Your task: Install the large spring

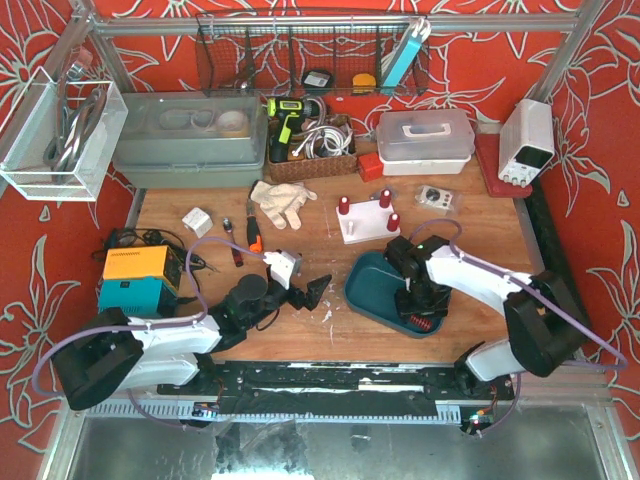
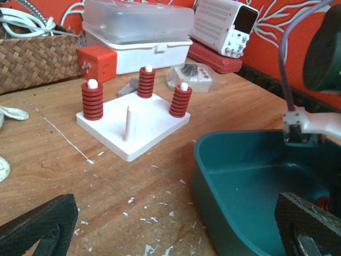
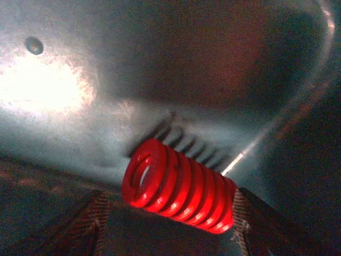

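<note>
Top view first: your left gripper [image 1: 310, 292] hangs well above the wooden table [image 1: 480, 230], beside the dark teal plastic tray [image 1: 362, 290]. Your right gripper [image 1: 420, 316] is down inside that tray. The white square peg plate [image 1: 360, 230] sits just behind the tray.

Left wrist cam: the jaws are spread wide, one finger in each bottom corner, nothing between them. Straight ahead is the plate with three stacked-coil red springs [image 2: 92, 100] on its pegs and one bare white peg [image 2: 128, 122] at the near side.

Right wrist cam: the large red coil spring [image 3: 178, 186] lies on its side on the tray floor, right between your fingers [image 3: 96, 226], one at each end. They're partly open around it, but you can't tell whether they're actually pinching it yet.
</note>
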